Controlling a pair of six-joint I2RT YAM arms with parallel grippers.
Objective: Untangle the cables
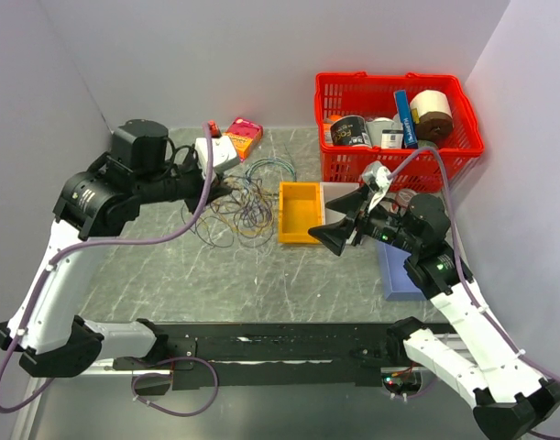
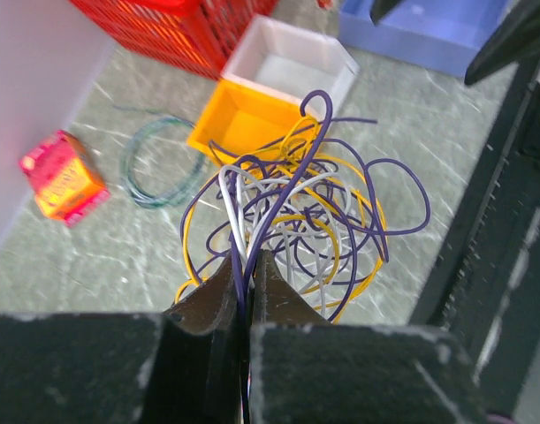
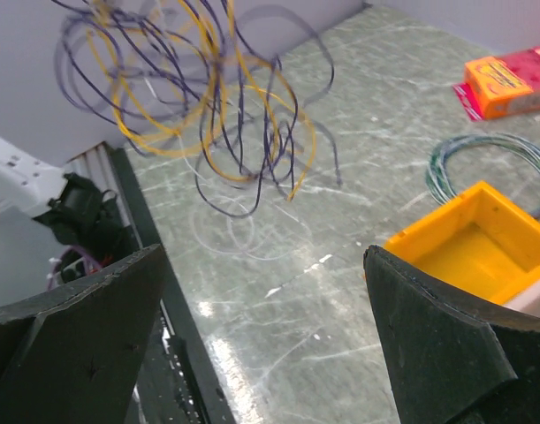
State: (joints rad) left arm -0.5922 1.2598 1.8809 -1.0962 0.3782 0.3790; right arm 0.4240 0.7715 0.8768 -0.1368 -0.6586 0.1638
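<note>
The cables point(image 2: 296, 203) are a tangled bunch of purple, yellow and white strands. My left gripper point(image 2: 246, 265) is shut on a few purple and white strands at the bunch's near side. In the right wrist view the cables point(image 3: 199, 97) hang off the table at the upper left, and faint pale loops point(image 3: 243, 230) hang in the air below them. From above, the bunch point(image 1: 245, 209) sits just right of my left gripper point(image 1: 226, 186). My right gripper point(image 1: 337, 232) stands wide open and empty to the right, its fingers point(image 3: 119, 291) pointing towards the bunch without touching it.
A round blue-green wire coil point(image 1: 266, 170) lies behind the bunch. An orange bin point(image 1: 299, 213), a white bin point(image 1: 339, 192) and a blue tray point(image 1: 399, 275) stand at the centre right. A red basket point(image 1: 389, 81) with goods is at the back right. A red-orange box point(image 1: 243, 136) lies at the back.
</note>
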